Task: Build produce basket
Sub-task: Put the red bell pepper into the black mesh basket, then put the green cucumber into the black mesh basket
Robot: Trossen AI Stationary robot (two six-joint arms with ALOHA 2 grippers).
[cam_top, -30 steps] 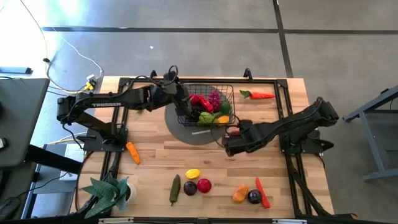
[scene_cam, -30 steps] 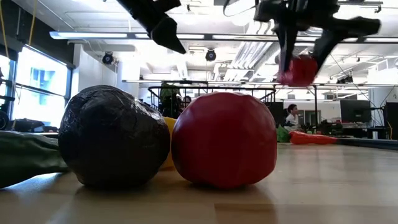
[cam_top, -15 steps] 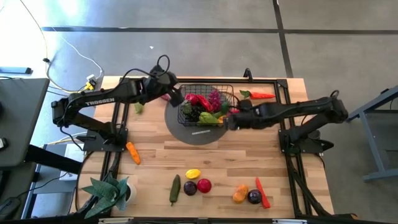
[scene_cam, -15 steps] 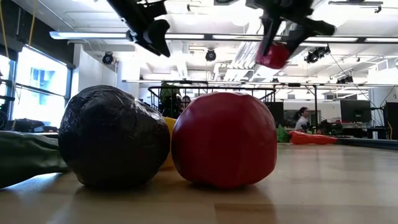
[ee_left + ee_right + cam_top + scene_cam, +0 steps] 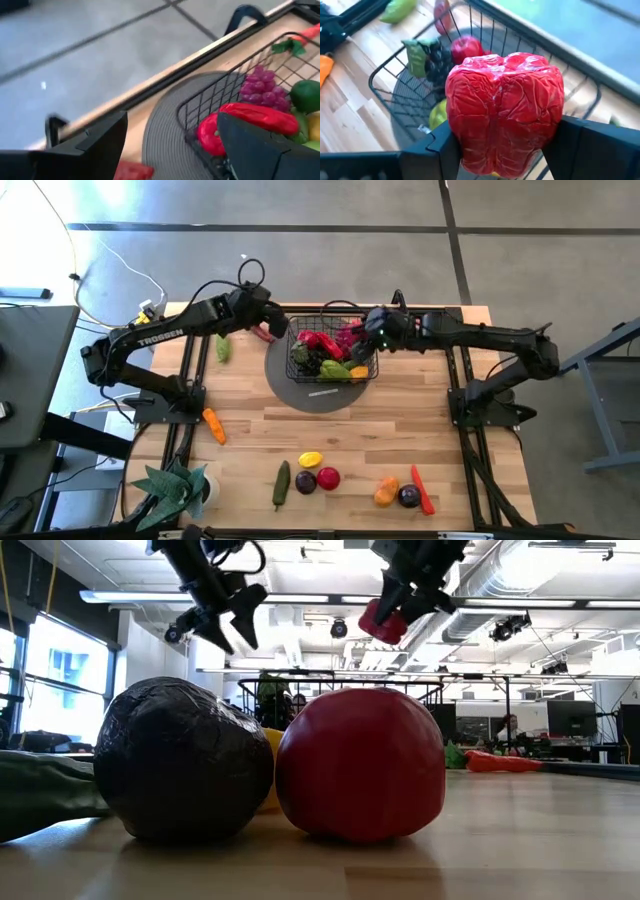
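The black wire basket (image 5: pixel 333 350) stands on a round grey mat (image 5: pixel 310 388) at the table's far middle and holds several toy fruits: red peppers, purple grapes (image 5: pixel 260 90) and green pieces. My right gripper (image 5: pixel 372 338) is above the basket's right rim, shut on a red bell pepper (image 5: pixel 504 112), which also shows in the low view (image 5: pixel 380 620). My left gripper (image 5: pixel 272 330) is open and empty just off the basket's far left corner; it also shows in its own wrist view (image 5: pixel 172 120). My right gripper pinches the red bell pepper between its two fingers (image 5: pixel 437 145), one on each of the pepper's opposite sides (image 5: pixel 457 125). The fingers slant down from the table's right. The pepper is lifted clear, above the basket's inside (image 5: pixel 420 75).
Loose produce lies on the near half of the table: an orange carrot (image 5: pixel 213 425), a yellow pepper (image 5: pixel 311 460), a cucumber (image 5: pixel 281 483), a plum (image 5: pixel 306 481), a red apple (image 5: pixel 328 477), an orange pepper (image 5: pixel 386 492) and a red chili (image 5: pixel 422 490). A potted plant (image 5: pixel 175 488) stands at the near left corner.
My right gripper has carried the red pepper from the table's middle right toward the far edge and left, and now stands over the basket's right rim. My left gripper has drawn back from the basket toward the table's far left.
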